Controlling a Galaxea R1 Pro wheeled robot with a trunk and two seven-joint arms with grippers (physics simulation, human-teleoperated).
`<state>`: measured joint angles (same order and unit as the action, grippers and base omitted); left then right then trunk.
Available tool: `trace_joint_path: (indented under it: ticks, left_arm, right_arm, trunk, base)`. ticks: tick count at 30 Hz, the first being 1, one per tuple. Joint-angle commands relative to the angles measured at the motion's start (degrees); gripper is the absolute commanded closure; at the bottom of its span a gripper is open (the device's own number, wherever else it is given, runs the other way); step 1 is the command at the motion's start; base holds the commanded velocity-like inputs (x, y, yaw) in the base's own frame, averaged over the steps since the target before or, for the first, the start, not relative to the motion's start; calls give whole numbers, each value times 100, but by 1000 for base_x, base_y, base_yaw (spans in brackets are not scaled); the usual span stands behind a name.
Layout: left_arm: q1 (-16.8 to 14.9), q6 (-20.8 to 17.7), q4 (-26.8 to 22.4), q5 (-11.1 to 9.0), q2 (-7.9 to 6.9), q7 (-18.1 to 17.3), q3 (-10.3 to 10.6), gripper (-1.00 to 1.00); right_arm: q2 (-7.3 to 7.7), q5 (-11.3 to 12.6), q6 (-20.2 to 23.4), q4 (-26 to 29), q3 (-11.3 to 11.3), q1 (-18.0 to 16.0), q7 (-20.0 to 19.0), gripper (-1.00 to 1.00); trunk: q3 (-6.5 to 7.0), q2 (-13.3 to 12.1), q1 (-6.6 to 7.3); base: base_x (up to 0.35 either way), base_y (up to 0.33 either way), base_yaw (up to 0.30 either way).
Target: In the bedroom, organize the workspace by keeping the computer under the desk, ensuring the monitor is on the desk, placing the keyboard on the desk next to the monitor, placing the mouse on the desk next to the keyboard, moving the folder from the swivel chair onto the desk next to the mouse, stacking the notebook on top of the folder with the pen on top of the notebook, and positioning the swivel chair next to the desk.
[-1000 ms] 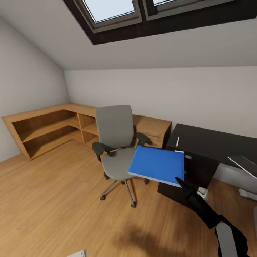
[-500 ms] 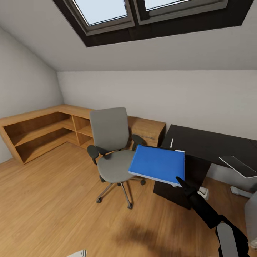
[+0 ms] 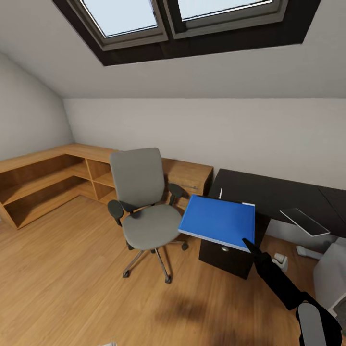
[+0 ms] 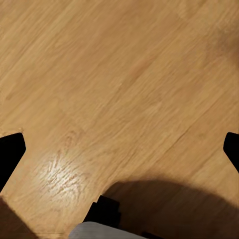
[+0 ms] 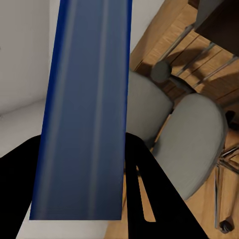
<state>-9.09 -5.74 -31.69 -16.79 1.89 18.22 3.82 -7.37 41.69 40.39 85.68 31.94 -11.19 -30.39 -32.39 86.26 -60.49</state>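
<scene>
The flat blue rectangular folder is off the chair and in the air, pinched at its near corner by the right pincer and held level between the chair and the near end of the counter. In the right wrist view the folder's blue edge runs between the two black fingers, which press on it from both sides.

Compared with a second ago, the whole head view has swung to the right: the chair and shelving sit further left in the picture, and more of the counter has come into sight. This looks like the camera turning with the robot, not the furniture moving. It likely means the robot is carrying the folder toward the counter, so the placing step is close but not yet done.

From left to right in the head view:
- One long low wooden shelf unit against the wall, with open compartments.
- One grey swivel chair with black armrests and a star base on castors, its seat bare.
- One blue folder, in the grip.
- One dark, nearly black counter with a small pale stick-like thing near its left end, perhaps the pen, and one thin grey slab tilted at its right side; I cannot tell what it is.

The left pincer is spread wide over the wooden floor, holding nothing.
</scene>
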Motion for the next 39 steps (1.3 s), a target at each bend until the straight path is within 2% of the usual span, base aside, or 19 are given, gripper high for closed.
trace_joint_path:
  ticks: [1,9,23,39]
  left_arm:
    - [-1,-25,-1,-44,-5,50,39,-100]
    - [2,-24,15,-44,-5,50,40,-100]
    - [1,-24,23,-44,-5,50,40,-100]
    - [0,-24,30,-44,-5,50,40,-100]
  right_arm:
    - [-4,10,39,1,15,-6,-13,100]
    - [-18,32,36,-22,23,-6,-19,100]
    - [-21,41,34,-25,23,-6,-15,100]
    - [-10,41,28,-96,23,-6,-25,100]
  trunk:
    - [13,-38,23]
    - [152,-359,199]
    - [285,-921,506]
    - [472,-1562,858]
  base:
    - [0,0,0]
    - [0,0,0]
    - [0,0,-9]
    - [0,0,-210]
